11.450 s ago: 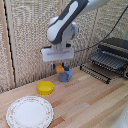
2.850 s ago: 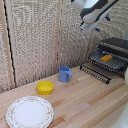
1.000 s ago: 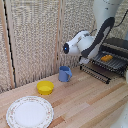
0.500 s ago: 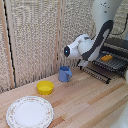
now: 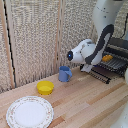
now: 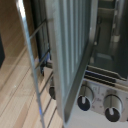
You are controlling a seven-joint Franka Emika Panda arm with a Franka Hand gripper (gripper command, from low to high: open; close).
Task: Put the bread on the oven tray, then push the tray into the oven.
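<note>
The bread (image 5: 106,58) is a small orange-brown block lying on the oven pan (image 5: 112,67), a grey ribbed metal tray that sticks out of the front of the oven (image 5: 120,46) at the exterior view's right. My white wrist hangs low just in front of the pan's outer edge. The clamp (image 5: 90,68) is a light patch under the wrist, next to that edge. Its fingers are too small to make out. The wrist view shows the pan's ridges (image 6: 34,75) and the oven front (image 6: 107,45) with its knobs (image 6: 84,103) very close. No fingers show there.
A blue mug (image 5: 64,74) stands on the wooden table (image 5: 85,102) just to the exterior view's left of my wrist. A yellow bowl (image 5: 45,87) and a white plate (image 5: 29,111) lie further left. A woven screen backs the table.
Over the last second my wrist has sunk a little and is still moving by the pan's front edge. The bread was in my gripper above the mug earlier and now lies on the pan.
</note>
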